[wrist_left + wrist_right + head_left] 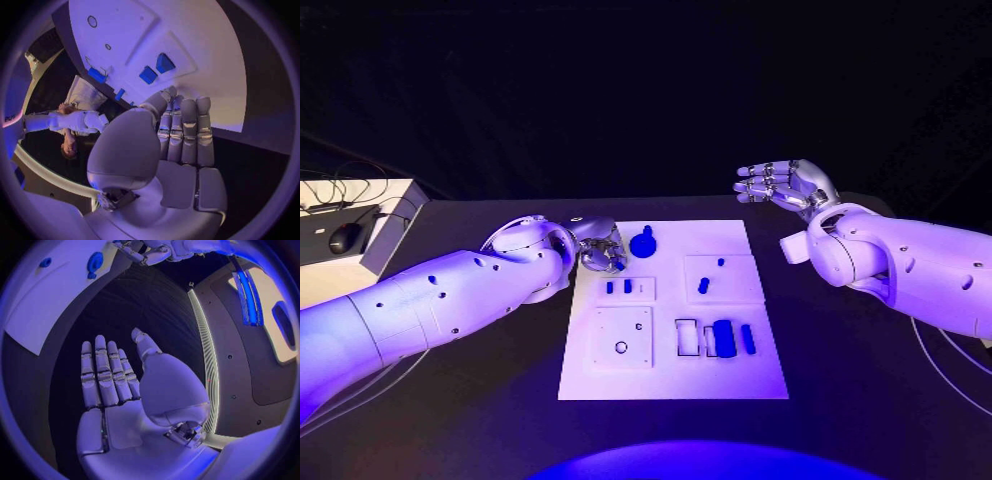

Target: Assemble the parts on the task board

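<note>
Task board (672,380) lies flat in middle of black table (877,400). Blue parts (724,337) sit on board. Left hand (599,245) at board's far left edge, grasping small blue part, fingers curled. Right hand (788,186) above table beyond board's far right corner, released, fingers spread. No readable writing.

White task board (733,375) flat mid-table – blue parts (724,337) scattered on it, some apparently seated in recesses
</note>
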Action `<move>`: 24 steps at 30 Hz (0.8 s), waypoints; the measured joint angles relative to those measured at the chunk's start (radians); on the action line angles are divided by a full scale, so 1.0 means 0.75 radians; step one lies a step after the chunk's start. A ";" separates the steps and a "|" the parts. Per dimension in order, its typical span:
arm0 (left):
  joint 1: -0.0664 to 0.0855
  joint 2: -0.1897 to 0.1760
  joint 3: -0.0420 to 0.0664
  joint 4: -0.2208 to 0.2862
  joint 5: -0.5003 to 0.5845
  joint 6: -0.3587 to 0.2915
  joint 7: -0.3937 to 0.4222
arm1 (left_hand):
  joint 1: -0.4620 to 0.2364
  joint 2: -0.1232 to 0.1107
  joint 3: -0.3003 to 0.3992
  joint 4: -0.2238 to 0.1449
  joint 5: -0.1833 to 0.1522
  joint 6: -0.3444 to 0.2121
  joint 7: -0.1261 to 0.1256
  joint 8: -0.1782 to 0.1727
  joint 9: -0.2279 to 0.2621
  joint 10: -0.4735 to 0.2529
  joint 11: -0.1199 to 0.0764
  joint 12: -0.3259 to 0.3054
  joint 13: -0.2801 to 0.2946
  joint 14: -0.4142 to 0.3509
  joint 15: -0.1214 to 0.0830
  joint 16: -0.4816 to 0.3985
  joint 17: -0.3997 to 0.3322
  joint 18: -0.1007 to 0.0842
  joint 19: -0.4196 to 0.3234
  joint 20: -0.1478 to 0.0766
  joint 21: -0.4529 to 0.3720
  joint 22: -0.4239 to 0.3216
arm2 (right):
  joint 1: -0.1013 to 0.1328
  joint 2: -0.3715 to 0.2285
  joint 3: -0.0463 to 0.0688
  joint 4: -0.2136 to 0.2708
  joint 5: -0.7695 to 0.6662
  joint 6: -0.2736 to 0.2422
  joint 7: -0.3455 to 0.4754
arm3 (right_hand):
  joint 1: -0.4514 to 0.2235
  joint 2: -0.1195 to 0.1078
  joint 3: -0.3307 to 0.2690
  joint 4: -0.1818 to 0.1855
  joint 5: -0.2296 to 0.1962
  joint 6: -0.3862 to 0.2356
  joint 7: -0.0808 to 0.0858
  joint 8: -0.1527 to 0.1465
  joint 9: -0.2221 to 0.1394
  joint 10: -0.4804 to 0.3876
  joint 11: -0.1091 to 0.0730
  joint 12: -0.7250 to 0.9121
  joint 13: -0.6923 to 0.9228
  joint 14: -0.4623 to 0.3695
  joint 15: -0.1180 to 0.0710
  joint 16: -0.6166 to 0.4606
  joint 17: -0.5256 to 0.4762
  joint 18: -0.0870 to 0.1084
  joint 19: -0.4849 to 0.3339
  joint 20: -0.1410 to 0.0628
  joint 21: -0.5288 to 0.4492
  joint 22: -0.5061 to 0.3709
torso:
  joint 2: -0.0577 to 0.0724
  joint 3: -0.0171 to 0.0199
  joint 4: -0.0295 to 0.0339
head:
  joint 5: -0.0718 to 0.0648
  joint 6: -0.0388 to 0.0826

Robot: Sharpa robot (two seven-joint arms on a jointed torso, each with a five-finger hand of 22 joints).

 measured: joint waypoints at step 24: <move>-0.001 0.012 -0.001 -0.004 -0.001 -0.007 -0.002 | -0.006 0.004 -0.002 -0.002 -0.003 0.001 0.002 -0.006 0.000 0.000 0.000 -0.001 0.000 0.000 0.000 0.000 0.002 0.000 0.000 0.000 0.000 0.000 | 0.000 0.000 0.000 -0.001 0.000 0.000 0.000 | 0.000 0.000 0.000 0.000 0.000 0.000 0.000 0.000 0.000 0.000 0.000 0.000 0.000 0.000 0.000 0.000 0.000 0.000 0.000 0.000 0.000 0.000 | 0.000 0.0001 -0.0005 | -0.007 0.003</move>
